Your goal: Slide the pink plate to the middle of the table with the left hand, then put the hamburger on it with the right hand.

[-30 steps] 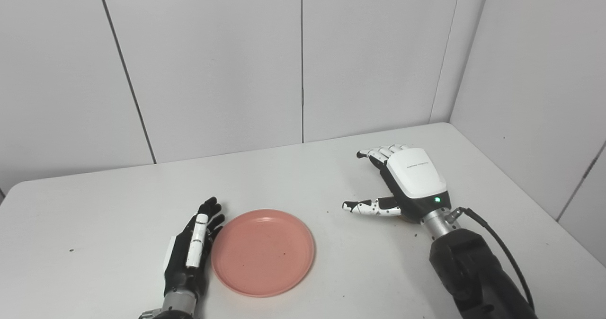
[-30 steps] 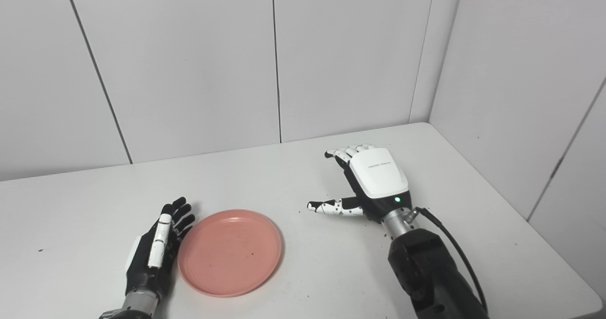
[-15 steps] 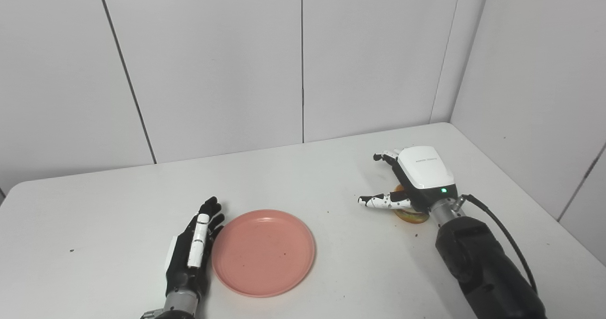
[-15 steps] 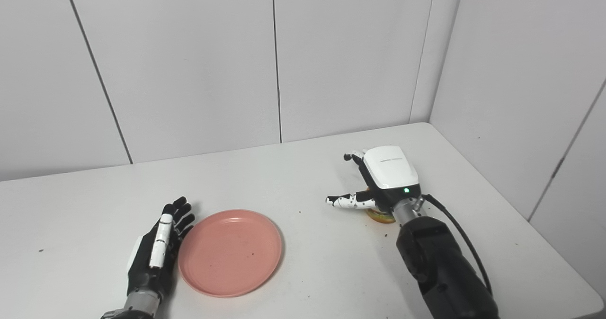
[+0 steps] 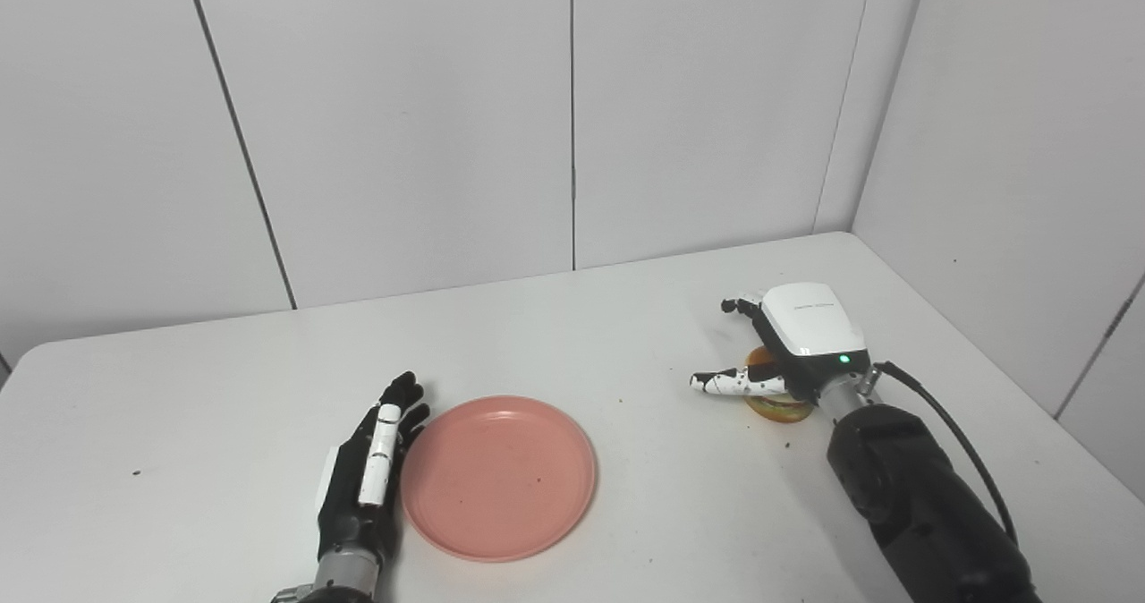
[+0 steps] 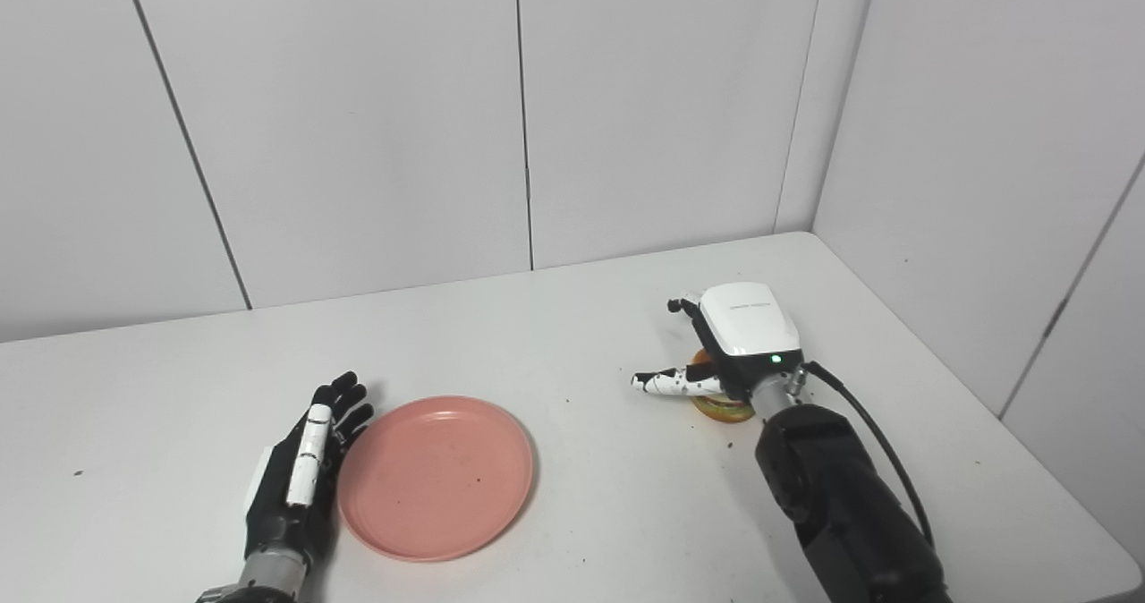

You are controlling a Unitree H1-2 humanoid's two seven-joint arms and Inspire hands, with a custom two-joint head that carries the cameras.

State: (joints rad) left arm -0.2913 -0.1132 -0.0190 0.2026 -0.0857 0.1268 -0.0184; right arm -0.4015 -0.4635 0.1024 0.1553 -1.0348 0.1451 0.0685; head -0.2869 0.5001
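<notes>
right hand seemingly cupping hamburger

- Left hand: flat, edge-on, fingers extended together toward 12 o'clock, holding nothing.
- Right hand: palm down, thumb pointing to 9 o'clock, fingers curled; forearm entering from 5 o'clock.

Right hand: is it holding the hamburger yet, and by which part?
Cannot be told. The right hand sits over the hamburger on the table, thumb spread, fingers hidden. The left hand holds nothing, beside the pink plate.
</notes>
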